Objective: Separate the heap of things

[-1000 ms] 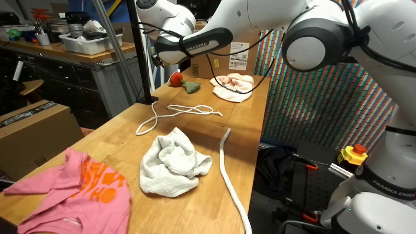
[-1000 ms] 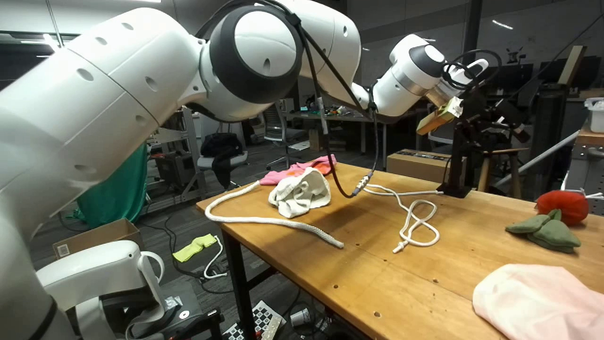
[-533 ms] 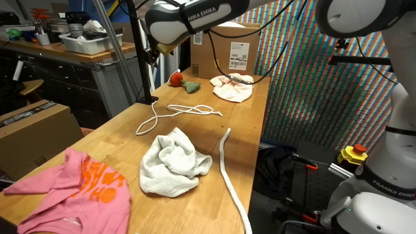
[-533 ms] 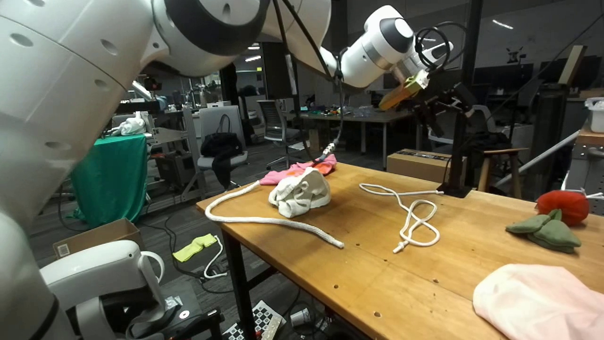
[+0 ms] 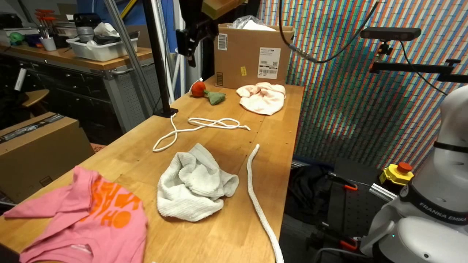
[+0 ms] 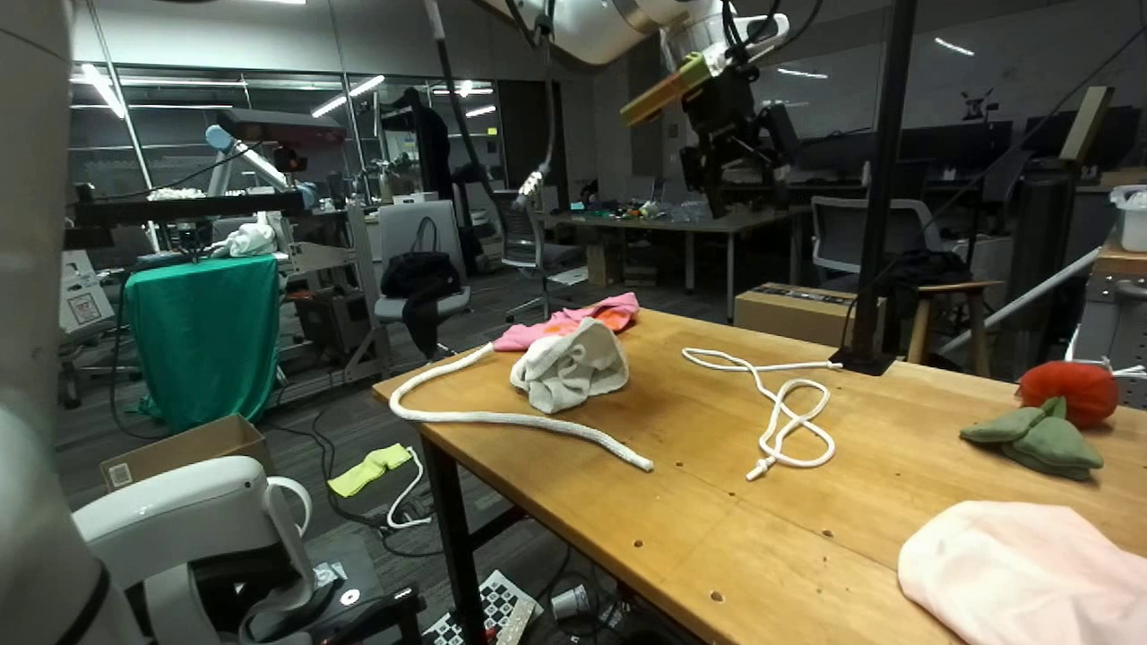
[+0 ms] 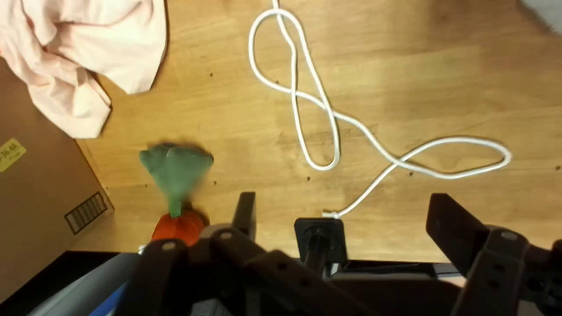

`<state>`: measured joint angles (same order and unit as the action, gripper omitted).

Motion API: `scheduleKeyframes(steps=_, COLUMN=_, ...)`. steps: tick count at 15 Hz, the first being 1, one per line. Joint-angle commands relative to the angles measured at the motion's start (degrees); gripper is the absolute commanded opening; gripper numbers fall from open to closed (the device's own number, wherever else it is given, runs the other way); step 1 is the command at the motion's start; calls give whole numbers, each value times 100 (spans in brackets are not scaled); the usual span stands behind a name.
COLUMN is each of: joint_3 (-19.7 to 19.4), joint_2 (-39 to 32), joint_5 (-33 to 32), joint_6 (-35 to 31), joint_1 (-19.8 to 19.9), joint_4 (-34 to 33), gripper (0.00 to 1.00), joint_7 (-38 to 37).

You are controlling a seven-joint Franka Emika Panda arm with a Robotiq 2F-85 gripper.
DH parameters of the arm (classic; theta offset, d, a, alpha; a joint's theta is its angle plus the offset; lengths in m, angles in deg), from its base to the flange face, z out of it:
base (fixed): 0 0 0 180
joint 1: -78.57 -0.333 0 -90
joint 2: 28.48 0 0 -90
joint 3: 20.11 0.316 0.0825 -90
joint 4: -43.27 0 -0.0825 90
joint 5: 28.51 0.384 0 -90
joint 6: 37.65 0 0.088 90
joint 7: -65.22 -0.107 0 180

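Pieces of the heap of things [image 5: 197, 175] lie spread along the wooden table [image 5: 274, 160], and I read them like a dial: grey-white cloth [image 5: 193, 204] crumpled at the hub, twelve pointing straight away from me. Leftmost, between eight and nine o'clock, the pink cloth [image 5: 91, 233] sprawls with its orange lettering up, bare wood showing between the two. Towards twelve, the thin white rope [image 7: 338, 115] loops across itself, one end just beside the foot of the black post [image 5: 166, 112]. Also at twelve, but high above the tabletop, hangs the gripper [image 7: 342, 204], unclenched, its dark jaws standing wide apart with only air between them. Lower down, just past twelve, sits the red-and-green soft item [image 6: 1053, 439]. At one o'clock the peach cloth [image 5: 262, 100] lies rumpled in front of the cardboard box [image 5: 234, 51]. The thick white rope [image 6: 488, 417] bends from two o'clock round to between four and five; its tail comes up to the pink cloth, though from here I can't quite tell whether they touch. Rightmost, towards three, stand the red-topped yellow box [image 5: 395, 176] and, just beyond it, the base of the robot arm [image 5: 438, 175], well apart from the cloths.
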<state>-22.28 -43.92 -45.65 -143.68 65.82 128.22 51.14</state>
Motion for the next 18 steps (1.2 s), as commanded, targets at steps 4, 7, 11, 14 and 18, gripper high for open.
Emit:
scheduleKeyframes(steps=4, joint_3=480, joint_2=2322, joint_5=1143, joint_6=133, joint_1=376, joint_4=2044, gripper=100, joint_7=620)
scheduleKeyframes(steps=7, joint_3=487, joint_2=3186, joint_5=1659, joint_6=62, joint_1=437, joint_4=2726, gripper=100, joint_7=972)
scheduleKeyframes(steps=11, joint_3=411, joint_2=4109, joint_5=2059, joint_6=17, joint_1=452, joint_4=3508, gripper=100, joint_7=1403)
scheduleKeyframes(steps=14, joint_3=321, joint_2=4522, joint_5=2285, joint_6=63, joint_1=441, joint_4=3915, gripper=100, joint_7=1771)
scheduleKeyframes(steps=18, joint_3=364, joint_2=4470, joint_5=2308, joint_6=227, joint_1=503, joint_4=3930, gripper=100, joint_7=1790)
